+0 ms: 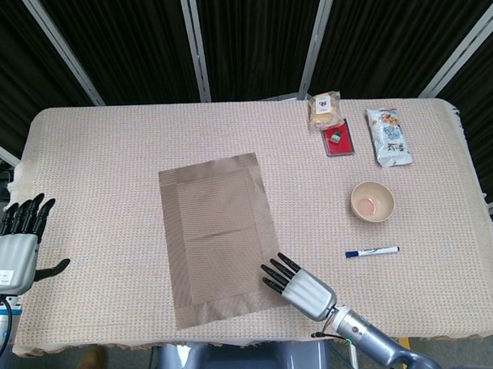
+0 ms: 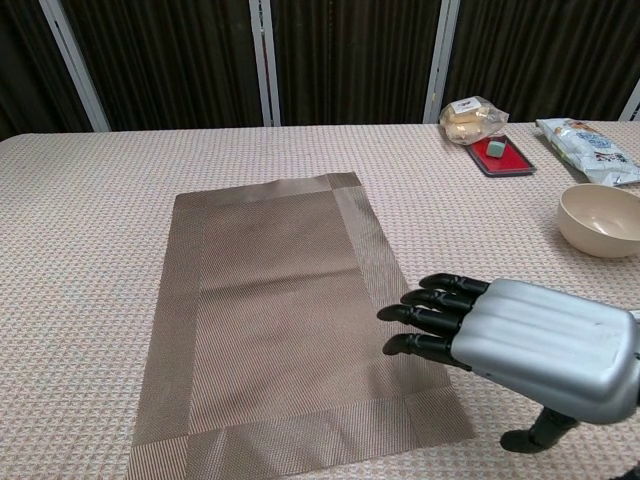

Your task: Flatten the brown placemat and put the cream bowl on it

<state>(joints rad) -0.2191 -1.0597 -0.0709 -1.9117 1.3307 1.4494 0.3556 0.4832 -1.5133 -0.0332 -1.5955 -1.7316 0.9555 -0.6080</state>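
The surface (image 1: 107, 149), covered in a pale woven cloth, fills most of the head view, with dark curtains along the top of the frame; the brown placemat (image 1: 220, 234) lies left of centre, its long sides running up and down the frame and tilted a little, and it looks nearly flat already, with only a faint crease across its middle in the chest view; it reads as a thin, light, flexible woven sheet, likely to slide on the cloth if pushed from one side, so pressing down with a flat palm and sweeping outward seems the safer way than pinching an edge; the right hand (image 1: 303, 289) sits at the lower centre of the head view, released and holding nothing, fingers stretched out over the mat's lower right corner, though whether they touch it I cannot tell; the left hand (image 1: 14, 249) is at the far left edge, also released and holding nothing, well apart from the mat; the cream bowl (image 1: 372, 201) stands upright right of centre, well apart from the mat; it looks rigid, light and smooth, best taken by the rim or cupped from the side; between bowl and mat the cloth is bare, leaving open room for the carry; a blue-capped marker (image 1: 372, 250) lies just below the bowl; snack packets (image 1: 388, 136) and a red tray (image 1: 337, 140) sit at the upper right, near the far edge.
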